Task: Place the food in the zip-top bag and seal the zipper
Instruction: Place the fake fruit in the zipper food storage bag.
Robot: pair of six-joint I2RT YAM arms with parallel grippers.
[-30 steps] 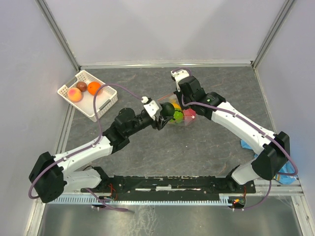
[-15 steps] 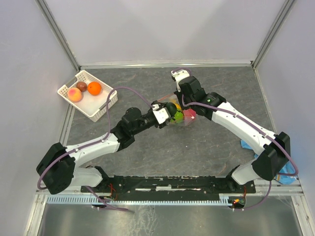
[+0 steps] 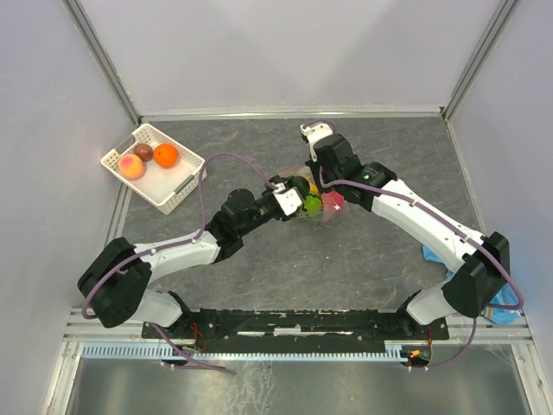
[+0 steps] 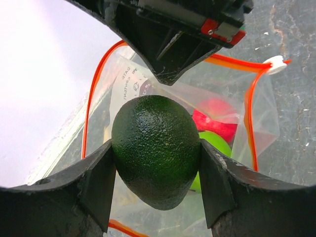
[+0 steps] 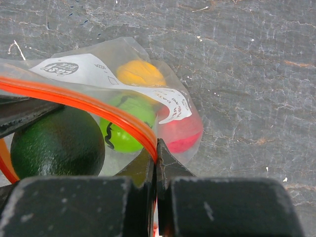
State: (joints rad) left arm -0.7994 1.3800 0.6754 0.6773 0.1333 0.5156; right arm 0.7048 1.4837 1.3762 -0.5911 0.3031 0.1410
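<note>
My left gripper point(image 4: 155, 170) has a dark green avocado point(image 4: 155, 148) between its fingers at the open mouth of the clear zip-top bag point(image 4: 232, 106). My right gripper point(image 5: 157, 148) is shut on the bag's orange-red zipper strip point(image 5: 89, 104) and holds the mouth up. Inside the bag lie a yellow piece point(image 5: 140, 73), a lime green piece point(image 5: 126, 128) and a pink-red piece point(image 5: 182, 131). In the top view both grippers meet at the bag point(image 3: 315, 203) at mid-table. A peach point(image 3: 131, 166), a brown piece point(image 3: 143, 152) and an orange point(image 3: 165, 155) sit in the white basket point(image 3: 177, 186).
The white perforated basket stands at the back left by the left wall. A blue cloth point(image 3: 501, 303) lies at the right edge near the right arm's base. White walls close in the dark grey table point(image 3: 346, 268) on three sides.
My left gripper has lowered the avocado a little at the bag's open mouth. The right gripper has kept its hold on the zipper strip.
</note>
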